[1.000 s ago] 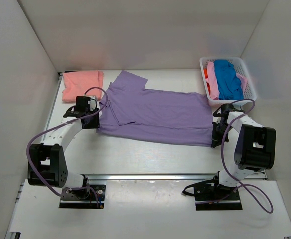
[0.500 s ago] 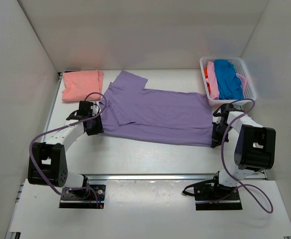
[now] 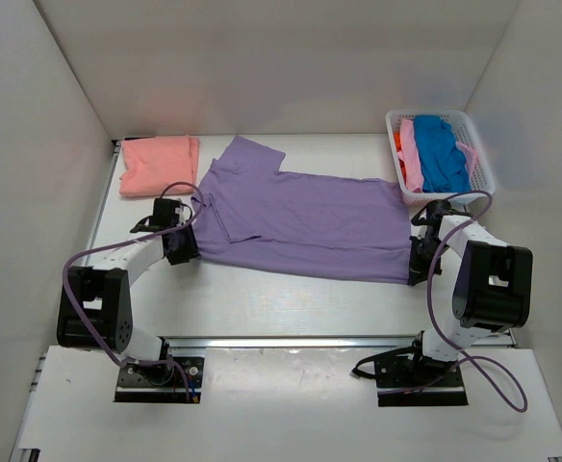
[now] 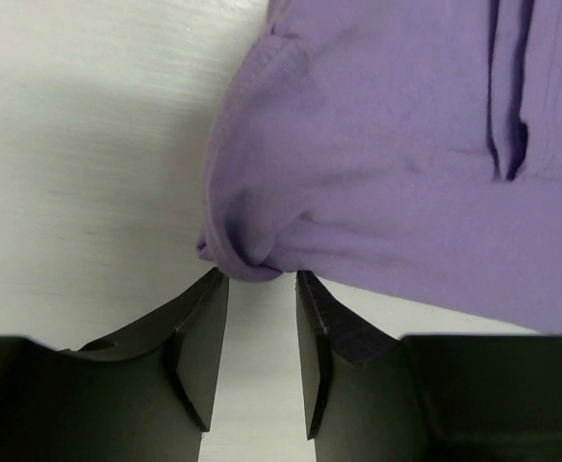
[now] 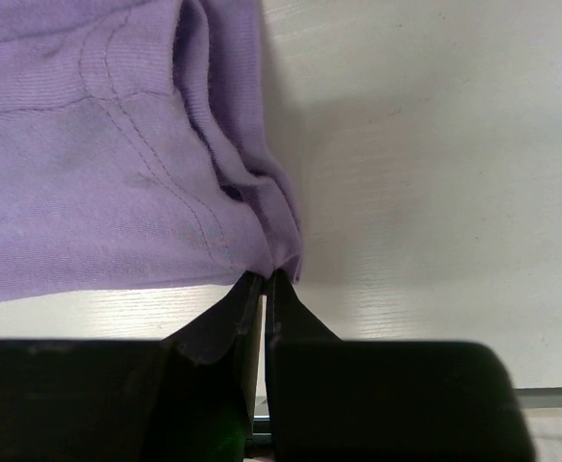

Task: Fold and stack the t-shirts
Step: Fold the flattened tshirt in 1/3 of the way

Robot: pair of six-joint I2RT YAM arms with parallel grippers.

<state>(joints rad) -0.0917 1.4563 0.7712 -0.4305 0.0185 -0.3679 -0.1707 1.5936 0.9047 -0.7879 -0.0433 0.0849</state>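
Note:
The large lavender-purple t-shirt (image 3: pixel 300 221) lies spread flat across the middle of the table. My left gripper (image 3: pixel 179 244) is at its near left corner. In the left wrist view the jaws (image 4: pixel 262 279) stand open, with a bunched lump of the lavender cloth (image 4: pixel 252 255) just at the fingertips. My right gripper (image 3: pixel 418 264) is at the shirt's near right corner. In the right wrist view it (image 5: pixel 265 277) is shut on the hem corner of the lavender cloth (image 5: pixel 89 144). A folded salmon-pink t-shirt (image 3: pixel 159 164) lies at the back left.
A white lattice basket (image 3: pixel 435 114) at the back right holds a blue shirt (image 3: pixel 440 154), a pink one (image 3: pixel 408 144) and an orange one (image 3: pixel 397 146). White walls enclose the table on the left, back and right. The arm bases stand at the near edge.
My left gripper has moved nearer along the shirt's left edge to its near left corner, and that edge has bunched slightly. The right arm has not moved.

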